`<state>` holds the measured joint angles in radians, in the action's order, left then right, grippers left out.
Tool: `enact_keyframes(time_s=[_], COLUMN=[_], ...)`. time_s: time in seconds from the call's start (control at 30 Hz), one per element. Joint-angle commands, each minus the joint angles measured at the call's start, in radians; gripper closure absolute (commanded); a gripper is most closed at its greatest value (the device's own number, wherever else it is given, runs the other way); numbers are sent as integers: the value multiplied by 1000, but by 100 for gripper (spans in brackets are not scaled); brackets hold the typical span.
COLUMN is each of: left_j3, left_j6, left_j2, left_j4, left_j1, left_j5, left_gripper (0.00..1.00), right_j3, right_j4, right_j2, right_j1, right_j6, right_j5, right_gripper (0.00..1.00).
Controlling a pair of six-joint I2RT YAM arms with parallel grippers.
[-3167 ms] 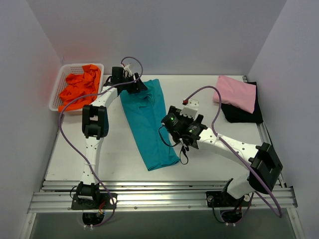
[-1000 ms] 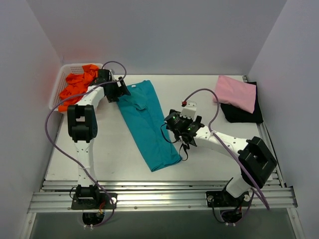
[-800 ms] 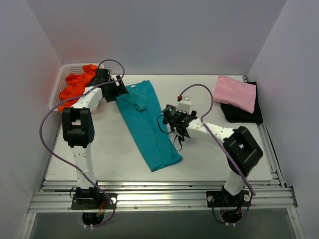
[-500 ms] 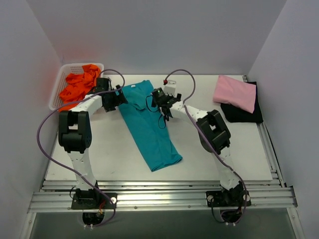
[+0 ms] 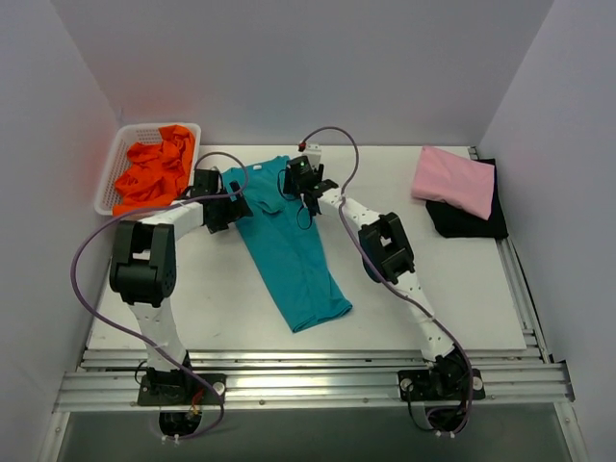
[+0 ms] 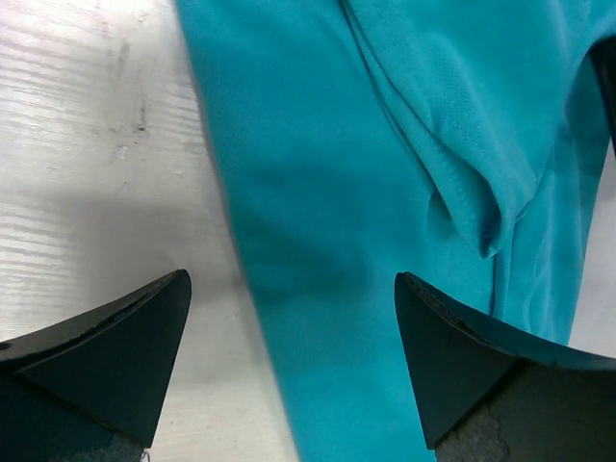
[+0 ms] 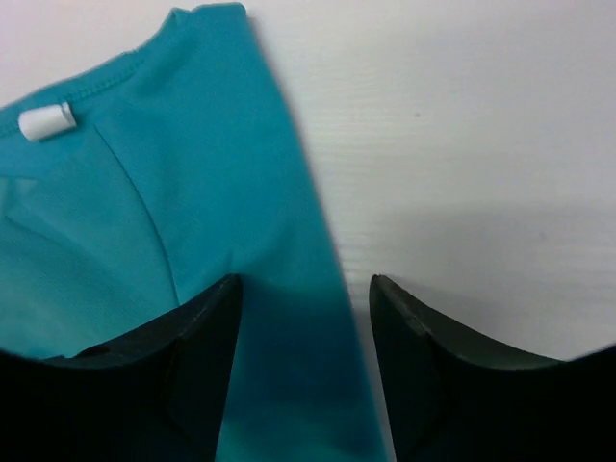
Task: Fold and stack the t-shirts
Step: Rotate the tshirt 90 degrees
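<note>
Top view: got teal t-shirt laid as a long strip mid-surface, running far-left to near-right. Left gripper down at its far left edge, right gripper at its far right edge, near the collar. Pink t-shirt folded at far right, lying on black t-shirt. Orange t-shirts heaped in white basket, far left.

Left wrist: left gripper spread wide, clamping nothing. Fingers straddling the left edge of teal t-shirt, one over bare surface, one over cloth. Can't tell if touching.

Right wrist: right gripper parted moderately, pinching nothing. Edge of teal t-shirt running in between the fingers. White tag at the collar. Bare surface to the right.
</note>
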<state>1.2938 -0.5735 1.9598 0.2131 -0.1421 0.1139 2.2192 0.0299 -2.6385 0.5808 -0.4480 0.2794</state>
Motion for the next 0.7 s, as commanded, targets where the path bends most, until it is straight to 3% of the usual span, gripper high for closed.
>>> enact_keyframes(time_s=[0.0,0.03,0.1,0.13,0.37,0.67], left_j3=[-5,-8,-16,-16,-19,2], left_j6=[-9,-9,-6,-5,3,1], left_j2=[-76,-78,-78,-76,-56,-36], left_j4=[-83,-92,-95,-96,-109,-110], left_j1=[-13,-13,-14,-13,-16,-28], left_j5=[-23,-25,-26,-26,-20,-11], left_gripper=[4,4,4,4,3,3], right_j3=[78,85,80,74,-125,-217], right_j4=[4,5,4,2,16,13], right_j2=[-78,-86,-97,-95,13,49], right_j1=[-13,-19,-25,-38,-137,-203], right_j6=[-6,-11,-23,-27,-87,-130], right_j5=[-132,-135,-114,-100,59,49], right_gripper=[51,71,97,100,100,100])
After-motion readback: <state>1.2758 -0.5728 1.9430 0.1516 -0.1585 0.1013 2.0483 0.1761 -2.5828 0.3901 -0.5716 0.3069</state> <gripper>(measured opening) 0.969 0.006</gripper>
